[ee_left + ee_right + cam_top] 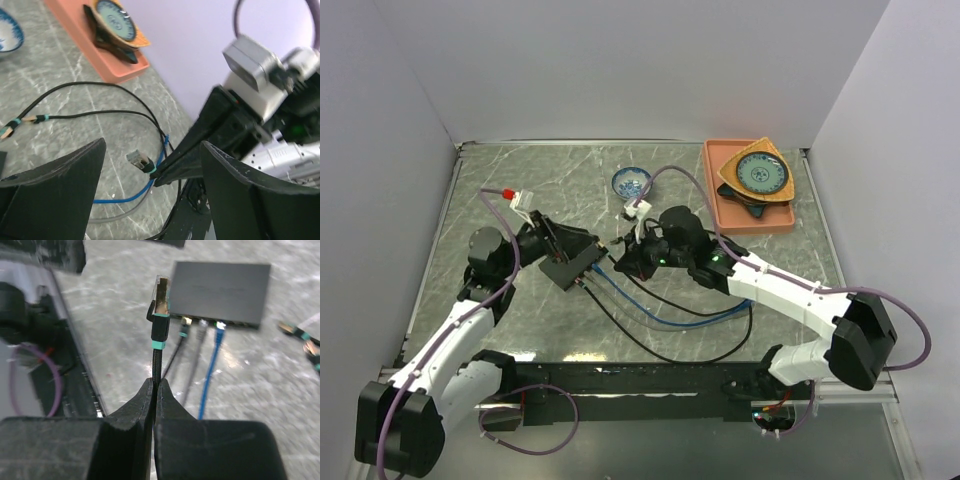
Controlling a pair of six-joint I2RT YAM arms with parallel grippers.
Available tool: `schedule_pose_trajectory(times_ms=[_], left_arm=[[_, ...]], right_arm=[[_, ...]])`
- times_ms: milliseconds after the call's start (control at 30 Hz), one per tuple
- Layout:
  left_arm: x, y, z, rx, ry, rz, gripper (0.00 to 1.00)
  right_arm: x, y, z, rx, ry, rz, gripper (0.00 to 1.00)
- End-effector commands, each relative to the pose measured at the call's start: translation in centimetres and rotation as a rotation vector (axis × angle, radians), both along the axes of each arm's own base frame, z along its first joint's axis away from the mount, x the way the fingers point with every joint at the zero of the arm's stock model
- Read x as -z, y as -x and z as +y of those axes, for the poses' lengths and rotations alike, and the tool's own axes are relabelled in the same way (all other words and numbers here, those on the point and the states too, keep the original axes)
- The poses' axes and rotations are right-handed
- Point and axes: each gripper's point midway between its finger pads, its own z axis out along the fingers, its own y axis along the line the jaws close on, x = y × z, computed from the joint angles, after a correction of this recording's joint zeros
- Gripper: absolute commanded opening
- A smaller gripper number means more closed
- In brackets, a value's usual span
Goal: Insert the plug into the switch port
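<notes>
The switch (217, 290) is a flat black box lying on the marble table, also seen in the top view (570, 268). Black, grey and blue cables sit in its near-edge sockets. My right gripper (155, 382) is shut on a black braided cable just behind the plug (161, 292). The plug is clear and gold with a teal band. It points left, held right of the switch and off the sockets. My left gripper (153, 145) stands open beside the switch, nothing between its fingers (55, 190). Beyond them hangs the plug (136, 160) in the right gripper's tips.
A pink tray (712, 190) with a blue-patterned plate stands at the back right, and a small blue-and-white bowl (631, 182) behind the grippers. Loose cables loop over the table toward the front edge. Spare plugs with teal bands (300, 335) lie right of the switch.
</notes>
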Motion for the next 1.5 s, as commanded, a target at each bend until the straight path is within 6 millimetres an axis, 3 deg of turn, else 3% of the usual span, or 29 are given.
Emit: schedule_pose_trajectory(times_ms=[0, 233, 600, 900, 1000, 1100, 1133, 1200, 1233, 1300, 1333, 1467], left_arm=[[-2.8, 2.7, -0.4, 0.095, 0.037, -0.175, 0.82], [-3.7, 4.6, -0.6, 0.160, 0.056, -0.250, 0.81], [-5.0, 6.6, -1.5, 0.240, 0.076, -0.330, 0.75], [-5.8, 7.4, -1.7, 0.253, 0.089, -0.355, 0.48], [-6.2, 7.7, -1.7, 0.250, 0.101, -0.370, 0.34], [-6.6, 7.8, -1.9, 0.245, 0.101, -0.371, 0.15], [-6.6, 7.8, -1.9, 0.240, 0.102, -0.369, 0.03], [-6.7, 7.8, -1.8, 0.225, 0.110, -0.367, 0.01], [-6.8, 7.8, -1.9, 0.226, 0.113, -0.367, 0.01], [-6.9, 7.9, -1.9, 0.221, 0.114, -0.363, 0.01], [-7.1, 7.8, -1.9, 0.217, 0.117, -0.364, 0.01], [-7.8, 7.4, -1.6, 0.175, 0.138, -0.343, 0.01]], right_arm=[[-5.1, 1.7, 0.4, -0.157, -0.202, -0.038, 0.00], [-7.1, 4.2, 0.1, -0.324, -0.328, -0.011, 0.00], [-8.1, 5.2, 0.0, -0.421, -0.391, 0.028, 0.00], [-7.8, 5.0, 0.1, -0.420, -0.381, 0.044, 0.00], [-7.5, 5.0, 0.2, -0.417, -0.375, 0.053, 0.00], [-7.4, 4.8, 0.2, -0.414, -0.369, 0.062, 0.00], [-7.5, 4.7, 0.2, -0.408, -0.368, 0.055, 0.00], [-7.2, 4.5, 0.2, -0.392, -0.355, 0.061, 0.00], [-7.4, 4.1, 0.2, -0.366, -0.349, 0.043, 0.01], [-7.2, 3.7, 0.0, -0.334, -0.335, 0.047, 0.15], [-7.4, 3.5, -0.2, -0.314, -0.331, 0.030, 0.28], [-7.9, 2.0, -0.9, -0.207, -0.311, -0.030, 0.49]])
